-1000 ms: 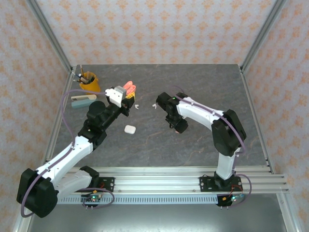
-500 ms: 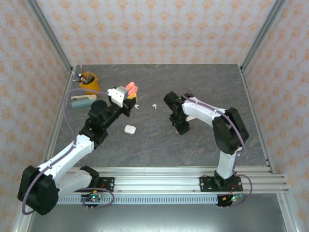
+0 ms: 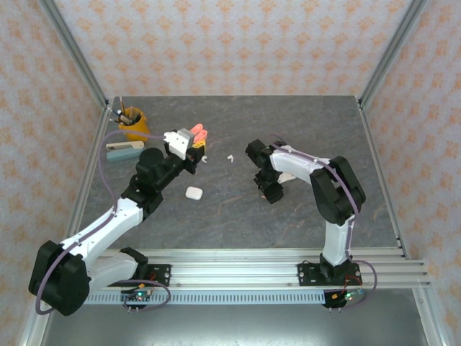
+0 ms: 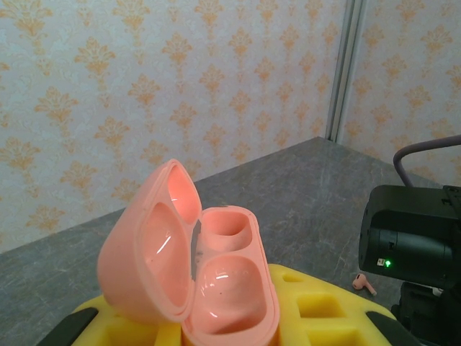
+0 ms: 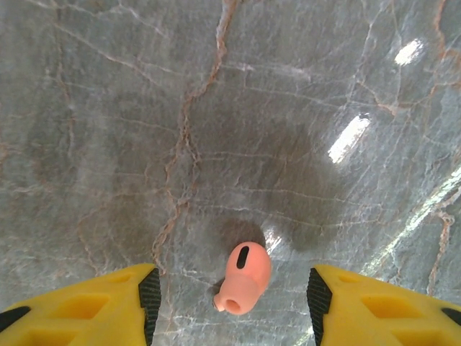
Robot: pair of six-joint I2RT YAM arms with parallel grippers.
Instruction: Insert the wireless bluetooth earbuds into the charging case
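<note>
The left gripper (image 3: 195,147) is clamping the salmon-pink pebble-shaped plastic charging case (image 4: 209,288), its lid standing open. The right gripper (image 5: 232,295) is hanging w/ jaws apart over a salmon-orange stemmed plastic earbud (image 5: 243,277), which is lying on the grey marble-look table (image 5: 108,108) btw. the yellow fingertips (image 5: 86,310), touching neither.

**Tally on the table: four earbuds, two cases**

Four earbuds could be counted: two white earbuds (image 3: 204,159) (image 3: 230,156) and two salmon earbuds (image 5: 243,277). There were two pebble-shaped cases, one salmon case (image 4: 223,285) and one white case (image 3: 193,192). Two robot arms (image 3: 108,220) (image 3: 331,191) were present. There was also one orange cup (image 3: 135,126) of pens (image 3: 122,109), too small to count, and one stapler-like object (image 3: 124,149)
</note>
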